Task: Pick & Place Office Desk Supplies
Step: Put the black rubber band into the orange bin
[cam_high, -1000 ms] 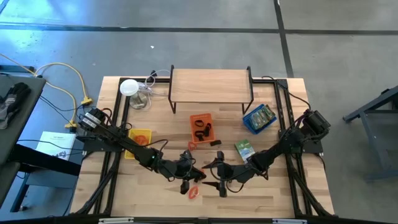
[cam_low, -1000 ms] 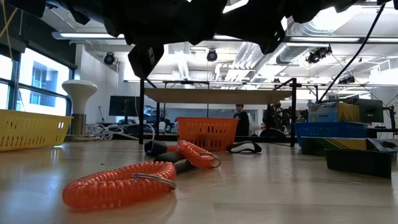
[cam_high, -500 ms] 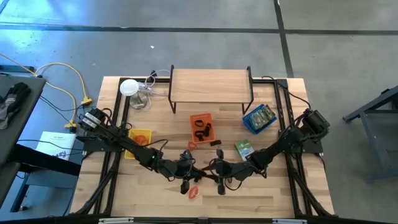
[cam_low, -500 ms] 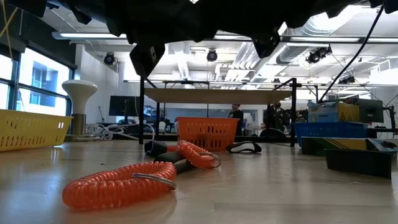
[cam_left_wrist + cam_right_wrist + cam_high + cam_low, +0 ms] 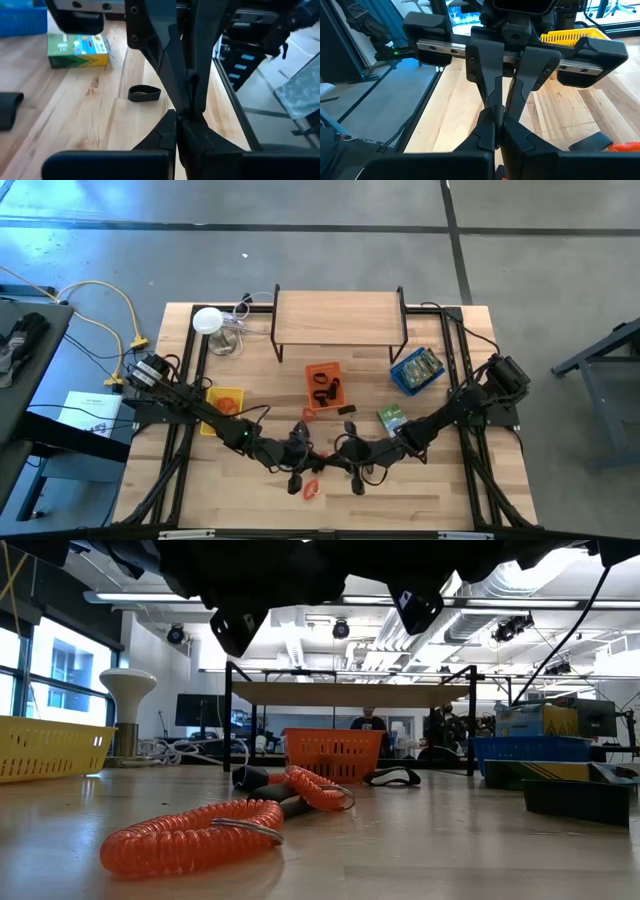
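Landmark: the orange tray [image 5: 323, 383] at the middle of the table [image 5: 230, 490].

Nearest the front edge, well in front of the tray, a red-orange coiled loop [image 5: 190, 837] lies flat on the wood, a thin metal ring resting on it. Just behind it the left pincer [image 5: 300, 460] and the right pincer [image 5: 352, 463] meet tip to tip above the table, each with its fingers pressed fully together; whether anything is pinched between them cannot be told.

A second red-orange coil [image 5: 315, 787] lies closer to the tray's front, next to a small black clip [image 5: 392, 777].

To the tray's right front sits a green-and-silver packet [image 5: 392, 420], apart from both arms.

Black clips lie inside the tray itself. Farther right stands a blue tray [image 5: 416, 369] holding more packets; to the left, a yellow tray [image 5: 224, 402].
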Action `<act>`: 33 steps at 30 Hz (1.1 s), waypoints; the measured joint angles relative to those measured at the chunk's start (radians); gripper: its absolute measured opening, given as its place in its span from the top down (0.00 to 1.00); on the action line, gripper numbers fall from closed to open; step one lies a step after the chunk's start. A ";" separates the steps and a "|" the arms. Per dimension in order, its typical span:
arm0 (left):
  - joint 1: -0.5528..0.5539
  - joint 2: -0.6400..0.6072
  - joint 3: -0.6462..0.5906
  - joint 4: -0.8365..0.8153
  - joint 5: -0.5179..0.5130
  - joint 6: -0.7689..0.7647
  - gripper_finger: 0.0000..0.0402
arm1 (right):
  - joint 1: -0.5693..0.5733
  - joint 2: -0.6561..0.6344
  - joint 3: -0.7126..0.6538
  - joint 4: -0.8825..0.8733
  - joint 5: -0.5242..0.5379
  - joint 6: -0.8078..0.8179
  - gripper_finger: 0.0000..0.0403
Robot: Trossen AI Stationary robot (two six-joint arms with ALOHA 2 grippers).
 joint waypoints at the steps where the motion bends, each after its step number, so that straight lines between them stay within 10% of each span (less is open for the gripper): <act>1: -0.002 0.000 0.000 0.003 0.000 0.011 0.97 | 0.000 0.000 0.000 -0.001 -0.001 0.000 0.99; 25: -0.017 -0.002 0.001 0.024 0.061 0.045 0.82 | 0.004 0.002 -0.001 -0.255 -0.040 0.187 0.99; 33: -0.031 -0.002 0.001 -0.008 0.061 0.045 0.82 | 0.006 -0.013 0.000 -0.262 0.199 0.184 0.99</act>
